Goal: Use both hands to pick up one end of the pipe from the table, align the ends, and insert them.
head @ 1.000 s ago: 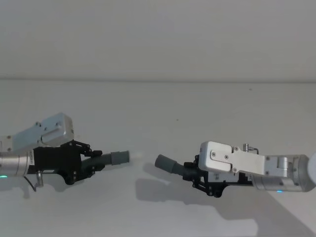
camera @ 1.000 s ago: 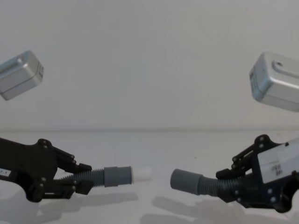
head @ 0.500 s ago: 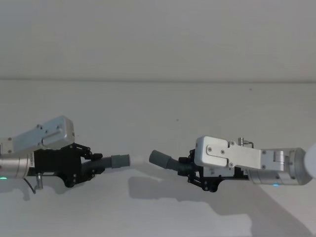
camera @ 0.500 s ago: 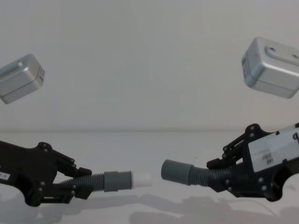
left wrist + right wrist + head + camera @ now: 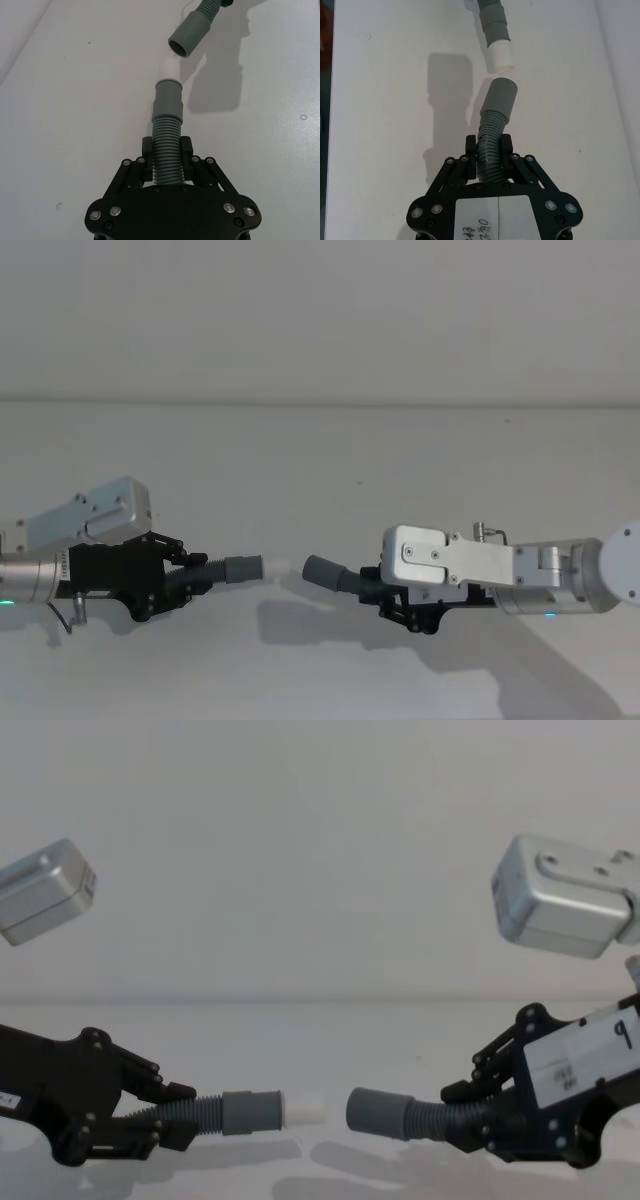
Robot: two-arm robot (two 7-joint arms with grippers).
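Pickup done: left gripper (image 5: 198,570) pinched shut on lighter hose (image 5: 234,567), right gripper (image 5: 373,585) likewise on darker hose (image 5: 325,570). Socket cuff (image 5: 378,1112) sat just at 3 o'clock of white spigot (image 5: 305,1110), nearly aligned, apart. Insertion not yet done.

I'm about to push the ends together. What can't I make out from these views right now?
Light hose rear end: left wrist view, buried between the left gripper's jaws.
Dark hose rear end: right wrist view, buried between the right gripper's jaws.
Spigot tip: head view, white against the white table, outline lost.
Socket bore: left wrist view, dark inside, depth unreadable.
Label small print: chest view, too small.
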